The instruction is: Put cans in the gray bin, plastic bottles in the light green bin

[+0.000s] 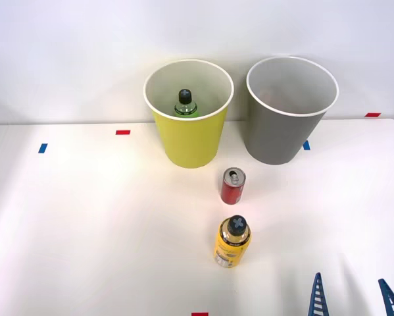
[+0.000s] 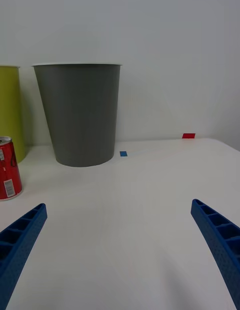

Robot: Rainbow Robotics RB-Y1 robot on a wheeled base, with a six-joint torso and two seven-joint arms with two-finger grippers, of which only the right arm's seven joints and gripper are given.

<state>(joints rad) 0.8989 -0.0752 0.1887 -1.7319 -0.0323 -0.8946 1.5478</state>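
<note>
A short red can (image 1: 233,185) with a silver top stands upright on the white table, in front of the gap between the two bins; the right wrist view catches it too (image 2: 8,168). Just nearer stands the yellow-orange bottle (image 1: 232,241) with a dark cap. A green bottle (image 1: 185,104) sits upright inside the light green bin (image 1: 187,141). To its right the gray bin (image 1: 281,128) (image 2: 80,114) stands with a pale inside. My right gripper (image 1: 354,299) (image 2: 117,240) is open at the table's near right, well clear of the can and bottle, with nothing between its fingers.
Small red and blue tape marks (image 1: 122,132) dot the table (image 1: 85,230) near its back edge and one at the front edge. A plain white wall rises behind the bins. The edge of the light green bin (image 2: 9,109) appears beside the gray one in the wrist view.
</note>
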